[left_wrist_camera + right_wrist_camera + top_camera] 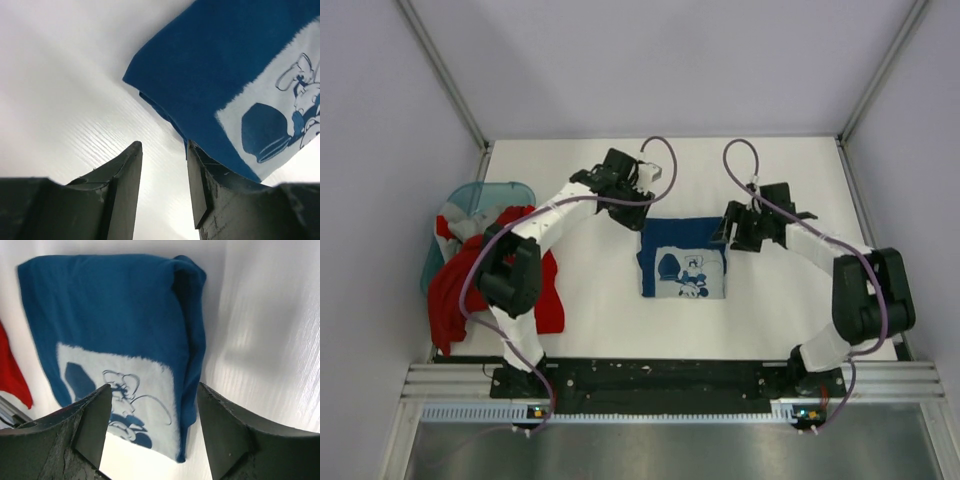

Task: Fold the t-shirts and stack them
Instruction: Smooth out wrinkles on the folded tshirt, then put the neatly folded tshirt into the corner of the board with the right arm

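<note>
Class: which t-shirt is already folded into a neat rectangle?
The navy-blue t-shirt with the white print, lying flat at mid-table. The red t-shirt lies crumpled by the teal basket at the left.

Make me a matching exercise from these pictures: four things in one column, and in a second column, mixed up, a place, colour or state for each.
Things:
1. blue shirt
2. red shirt
3. basket
4. right gripper

Descriptions:
A. open, holding nothing
B. crumpled in a heap on the left side of the table
C. folded flat in the middle of the table
D. see-through teal plastic

Pairs: 1-C, 2-B, 3-D, 4-A
</note>
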Tool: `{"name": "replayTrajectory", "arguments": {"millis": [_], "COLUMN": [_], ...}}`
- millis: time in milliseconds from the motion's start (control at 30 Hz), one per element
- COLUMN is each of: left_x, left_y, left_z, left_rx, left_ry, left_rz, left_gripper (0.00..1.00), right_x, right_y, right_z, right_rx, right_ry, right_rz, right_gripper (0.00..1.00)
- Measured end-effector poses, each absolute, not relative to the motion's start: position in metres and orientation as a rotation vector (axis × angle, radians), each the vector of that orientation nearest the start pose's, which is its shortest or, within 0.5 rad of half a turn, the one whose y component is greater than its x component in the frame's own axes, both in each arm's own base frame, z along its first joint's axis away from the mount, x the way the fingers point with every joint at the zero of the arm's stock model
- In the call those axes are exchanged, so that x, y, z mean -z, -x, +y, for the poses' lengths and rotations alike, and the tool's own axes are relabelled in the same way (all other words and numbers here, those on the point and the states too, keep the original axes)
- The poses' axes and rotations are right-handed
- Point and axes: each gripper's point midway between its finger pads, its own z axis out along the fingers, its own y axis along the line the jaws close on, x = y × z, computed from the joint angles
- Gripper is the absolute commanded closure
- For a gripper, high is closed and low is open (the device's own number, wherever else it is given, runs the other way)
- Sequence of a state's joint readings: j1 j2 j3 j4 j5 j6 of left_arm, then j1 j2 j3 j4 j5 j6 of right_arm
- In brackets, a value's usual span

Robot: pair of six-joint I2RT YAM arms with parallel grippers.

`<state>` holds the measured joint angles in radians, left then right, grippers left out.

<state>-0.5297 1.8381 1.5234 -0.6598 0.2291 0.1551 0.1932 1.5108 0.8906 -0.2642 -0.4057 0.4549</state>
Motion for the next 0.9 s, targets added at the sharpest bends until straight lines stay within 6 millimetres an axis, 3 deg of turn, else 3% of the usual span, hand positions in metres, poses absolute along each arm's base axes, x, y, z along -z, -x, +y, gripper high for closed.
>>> {"name": "replayTrajectory", "arguments": {"millis": [67,167,233,333,567,733,800,900], "left_x": [-0.11,-0.082,-0.063,-0.043,-0.025,-0.025,-0.025,-0.025], "left_y": [-0.373,-0.361,-0.35,-0.341,-0.347,-0.355,-0.358,-0.361], "left_z": [-0.247,-0.249,-0.252,-0.257,-0.249,-0.247,-0.245,-0.243], "left_rx": [0.453,0.493,0.533,0.599,0.657,0.65,0.638,0.616], "left_ry": [-0.824,-0.753,-0.718,-0.666,-0.536,-0.503,-0.495,-0.499], "left_rz": [2.465,2.57,2.645,2.725,2.792,2.78,2.774,2.767], "left_gripper": [0.58,0.61,0.72,1.0,1.0,1.0,0.9,0.62], "right_x": [-0.069,-0.045,-0.036,-0.036,-0.023,-0.023,-0.023,-0.024], "right_y": [-0.336,-0.335,-0.334,-0.341,-0.349,-0.35,-0.351,-0.351], "right_z": [0.153,0.153,0.157,0.162,0.175,0.174,0.173,0.17], "right_rx": [-0.762,-0.756,-0.793,-0.829,-0.955,-0.984,-0.986,-0.981], "right_ry": [-0.151,-0.174,-0.189,-0.183,-0.212,-0.244,-0.246,-0.243], "right_rz": [2.549,2.613,2.637,2.61,2.601,2.598,2.596,2.603], "right_gripper": [0.33,0.36,0.38,0.53,1.0,1.0,1.0,1.0]}}
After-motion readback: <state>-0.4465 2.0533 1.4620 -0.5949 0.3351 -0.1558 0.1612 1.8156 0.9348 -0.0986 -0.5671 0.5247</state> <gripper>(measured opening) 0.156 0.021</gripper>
